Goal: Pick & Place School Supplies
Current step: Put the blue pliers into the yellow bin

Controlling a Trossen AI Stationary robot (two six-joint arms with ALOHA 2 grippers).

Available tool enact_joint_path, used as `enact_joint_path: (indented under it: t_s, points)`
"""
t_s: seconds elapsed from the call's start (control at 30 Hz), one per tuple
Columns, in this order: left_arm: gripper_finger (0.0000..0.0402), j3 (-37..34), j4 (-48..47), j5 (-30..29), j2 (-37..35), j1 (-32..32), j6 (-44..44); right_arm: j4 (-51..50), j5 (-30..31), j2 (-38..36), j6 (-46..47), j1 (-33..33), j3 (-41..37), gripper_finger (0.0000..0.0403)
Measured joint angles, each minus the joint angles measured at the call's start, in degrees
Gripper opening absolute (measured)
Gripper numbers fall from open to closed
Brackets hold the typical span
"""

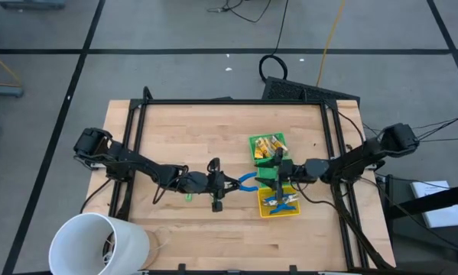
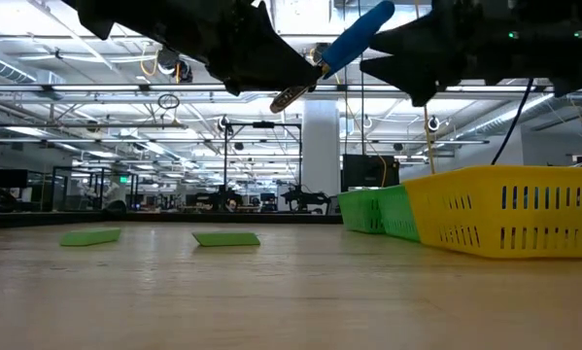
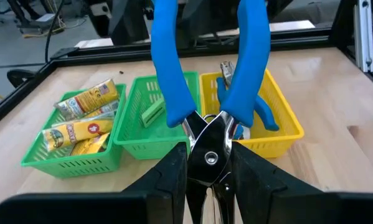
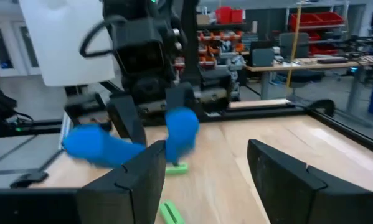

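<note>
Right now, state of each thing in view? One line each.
Left pincer: shut on blue-handled metal pliers, held above the table.
Right pincer: open, empty, facing the pliers.
Yellow plastic bin: holds blue-handled tools.
Green plastic bins: yellow-tan wrapped blocks in one, a green piece in the other.
Flat green pieces: lying on the table.

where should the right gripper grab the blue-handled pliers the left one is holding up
Take the two blue handles of the blue-handled metal pliers, coming from the bin side. The left gripper clamps the metal head, so the splayed handles point free toward the open right gripper.
</note>
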Motion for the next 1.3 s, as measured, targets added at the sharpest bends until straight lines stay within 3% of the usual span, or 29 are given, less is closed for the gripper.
enact_joint_path:
  t_s: [0.4, 0.5, 0.7, 1.03, 1.17, 1.3]
  points:
    - [0.01, -0.02, -0.23, -0.02, 0.0, 0.0, 0.57, 1.5, -8.5, 6.88, -0.1, -3.88, 5.45, 0.0206]
    - [0.0104, -0.02, -0.23, -0.02, 0.0, 0.0, 0.57, 1.67, -11.31, 7.33, -0.02, -4.1, 6.16, 0.019]
    - [0.0101, -0.02, -0.92, -0.02, 0.0, 0.0, 0.42, 1.56, -11.3, 7.61, -0.19, -4.17, 6.47, 0.0144]
    - [0.0105, -0.02, -1.34, 0.24, -0.01, -0.03, -0.7, 1.23, -12.29, 7.61, -3.75, -4.2, 6.45, 0.0041]
    - [0.0109, -0.02, -1.3, 0.42, -0.02, -0.06, -1.62, 1.23, -12.83, 7.61, -5.23, -4.2, 6.45, 0.0036]
    - [0.0146, -0.02, -1.2, 0.11, -0.02, -0.04, -3.14, -0.02, -12.81, 6.32, -5.33, -4.16, 6.42, 0.0036]
